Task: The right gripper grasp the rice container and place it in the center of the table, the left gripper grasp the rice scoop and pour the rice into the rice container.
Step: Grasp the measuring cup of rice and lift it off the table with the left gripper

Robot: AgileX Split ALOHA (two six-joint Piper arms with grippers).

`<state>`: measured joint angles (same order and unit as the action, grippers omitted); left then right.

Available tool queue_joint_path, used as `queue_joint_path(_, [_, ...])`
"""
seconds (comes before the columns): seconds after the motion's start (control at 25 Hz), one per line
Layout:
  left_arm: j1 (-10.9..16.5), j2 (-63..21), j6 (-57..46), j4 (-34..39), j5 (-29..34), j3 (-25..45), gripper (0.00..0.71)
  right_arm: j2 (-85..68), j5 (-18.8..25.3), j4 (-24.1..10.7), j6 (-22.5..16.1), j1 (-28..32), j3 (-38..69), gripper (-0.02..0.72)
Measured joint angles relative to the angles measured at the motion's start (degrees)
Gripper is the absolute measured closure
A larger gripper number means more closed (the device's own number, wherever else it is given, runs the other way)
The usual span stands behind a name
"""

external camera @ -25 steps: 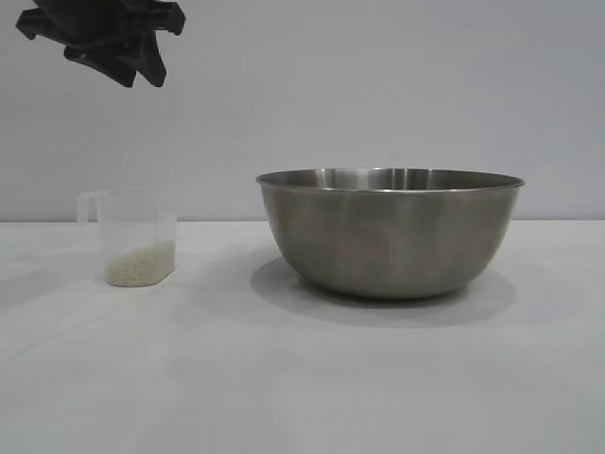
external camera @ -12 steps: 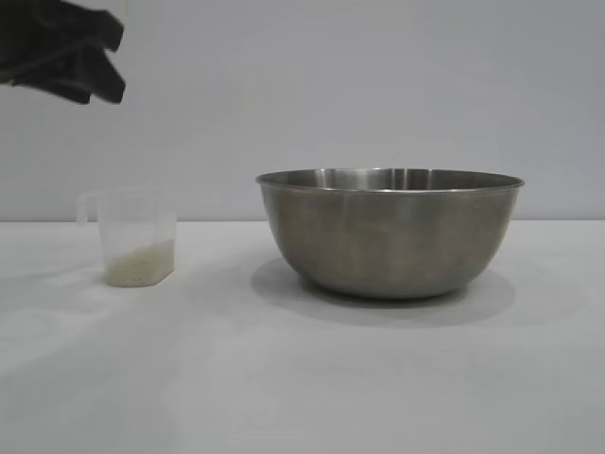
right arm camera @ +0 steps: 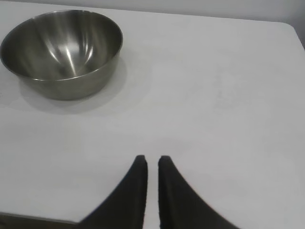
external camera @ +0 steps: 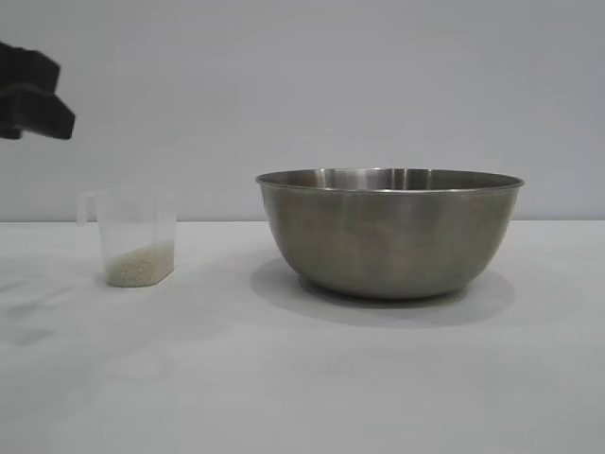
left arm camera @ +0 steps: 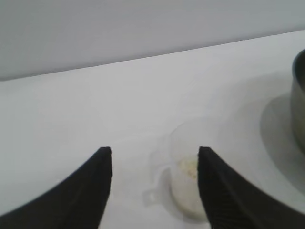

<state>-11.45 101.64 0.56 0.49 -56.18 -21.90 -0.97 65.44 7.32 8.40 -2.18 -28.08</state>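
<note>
The steel rice container (external camera: pixel 389 232) stands upright on the white table (external camera: pixel 284 378), right of centre. The translucent rice scoop (external camera: pixel 137 236) stands to its left, with rice (external camera: pixel 140 267) in its bottom and its handle pointing away from the bowl. My left gripper (external camera: pixel 30 99) hangs above and to the left of the scoop. In the left wrist view the left gripper (left arm camera: pixel 155 152) is open and empty, with the scoop (left arm camera: pixel 188 186) below, close to one finger. My right gripper (right arm camera: pixel 152 160) is shut and empty, low over bare table, far from the container (right arm camera: pixel 62 47).
The container's edge shows at the side of the left wrist view (left arm camera: pixel 300 95). A plain grey wall stands behind the table. In the right wrist view the table's corner (right arm camera: pixel 288 26) lies beyond the gripper. Nothing else is on the tabletop.
In the exterior view my left gripper has moved down and to the left, from above the scoop to the picture's left edge. Scoop and container have not moved.
</note>
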Motion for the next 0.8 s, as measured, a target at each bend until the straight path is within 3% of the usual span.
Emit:
queue_joint_path(0.08, [0.0,2.82,0.59,0.91,-3.32,0.0,0.296,0.0,0.0,0.0,0.0,0.0,0.0,0.65])
queue_joint_path(0.24, [0.0,8.39,0.82,1.95,-8.49,0.0,0.289,0.0,0.0,0.0,0.0,0.0,0.0,0.65])
queue_joint_path(0.28, [0.0,9.68,0.82,1.95,-8.73,0.0,0.329,0.0,0.0,0.0,0.0,0.0,0.0,0.65])
queue_joint_path(0.8, [0.0,15.06,0.82,1.95,-9.01,-2.79,0.315,0.0,0.0,0.0,0.0,0.0,0.0,0.65])
